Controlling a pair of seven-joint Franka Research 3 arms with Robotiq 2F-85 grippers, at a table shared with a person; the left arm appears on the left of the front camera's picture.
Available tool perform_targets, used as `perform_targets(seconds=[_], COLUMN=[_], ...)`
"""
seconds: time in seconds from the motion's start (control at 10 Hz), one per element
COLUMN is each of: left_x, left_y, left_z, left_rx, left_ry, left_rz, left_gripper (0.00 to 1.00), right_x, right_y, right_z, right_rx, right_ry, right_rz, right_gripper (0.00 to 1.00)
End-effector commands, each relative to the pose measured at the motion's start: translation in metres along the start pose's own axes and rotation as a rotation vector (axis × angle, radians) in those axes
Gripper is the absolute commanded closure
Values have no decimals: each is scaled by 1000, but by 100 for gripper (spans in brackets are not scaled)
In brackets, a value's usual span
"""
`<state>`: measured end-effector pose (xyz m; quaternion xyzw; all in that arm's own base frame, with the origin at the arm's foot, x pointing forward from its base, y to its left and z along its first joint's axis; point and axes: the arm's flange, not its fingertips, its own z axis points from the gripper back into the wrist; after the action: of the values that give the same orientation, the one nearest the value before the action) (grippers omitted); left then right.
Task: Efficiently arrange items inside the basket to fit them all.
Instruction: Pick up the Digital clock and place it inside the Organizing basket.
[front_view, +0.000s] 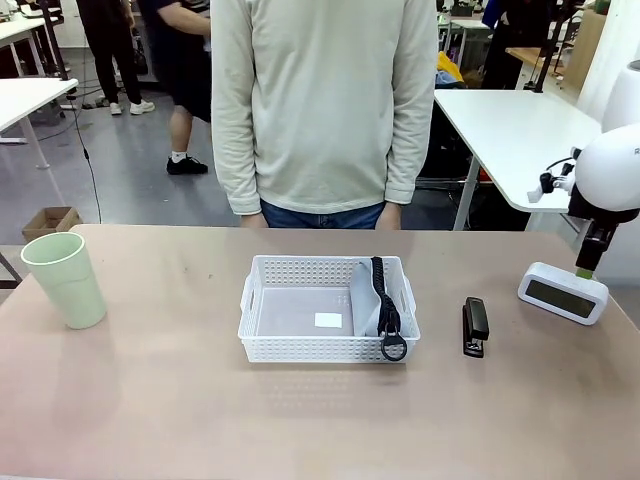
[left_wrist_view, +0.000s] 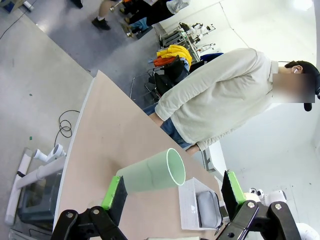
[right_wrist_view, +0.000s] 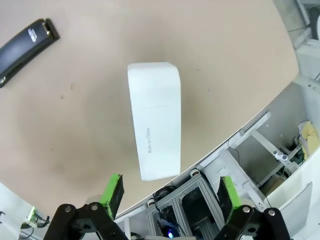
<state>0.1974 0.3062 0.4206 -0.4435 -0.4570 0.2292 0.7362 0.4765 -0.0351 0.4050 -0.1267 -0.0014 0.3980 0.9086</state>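
The white perforated basket (front_view: 262, 300) sits mid-table with the grey pouch (front_view: 366, 298) in its right end, black strap (front_view: 387, 318) draped over the front rim. A black stapler (front_view: 475, 326) lies right of it. The small white box (front_view: 562, 292) rests at the table's right edge, with my right gripper (front_view: 587, 265) just above it. In the right wrist view that gripper (right_wrist_view: 170, 192) is open over the box (right_wrist_view: 154, 119), and the stapler (right_wrist_view: 25, 42) lies off to one side. The pale green cup (front_view: 65, 278) stands at the far left. My left gripper (left_wrist_view: 172, 192) is open, looking at the cup (left_wrist_view: 152, 173) and the basket (left_wrist_view: 192, 205).
A person (front_view: 322, 110) in a pale sweatshirt stands at the far edge behind the basket. A small white label (front_view: 328, 320) lies on the basket floor. Bare tabletop (front_view: 170, 400) stretches between cup and basket and along the near edge. A cardboard box (front_view: 48, 222) sits on the floor far left.
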Motion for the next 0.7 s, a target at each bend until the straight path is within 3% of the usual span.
perform_targets(seconds=[0.0, 0.3, 0.6], left_x=[0, 0, 0], left_y=[1, 1, 1], left_z=[-2, -2, -2], left_rx=[-19, -19, -19], left_ry=[-20, -20, -20], left_rz=[-24, -24, -24], left_gripper=[0, 0, 0], right_x=[0, 3, 2], right_y=[4, 5, 3], right_z=[0, -11, -37], right_rx=[16, -12, 53], right_ry=[41, -7, -104], right_rz=[21, 30, 38], right_gripper=[0, 0, 0])
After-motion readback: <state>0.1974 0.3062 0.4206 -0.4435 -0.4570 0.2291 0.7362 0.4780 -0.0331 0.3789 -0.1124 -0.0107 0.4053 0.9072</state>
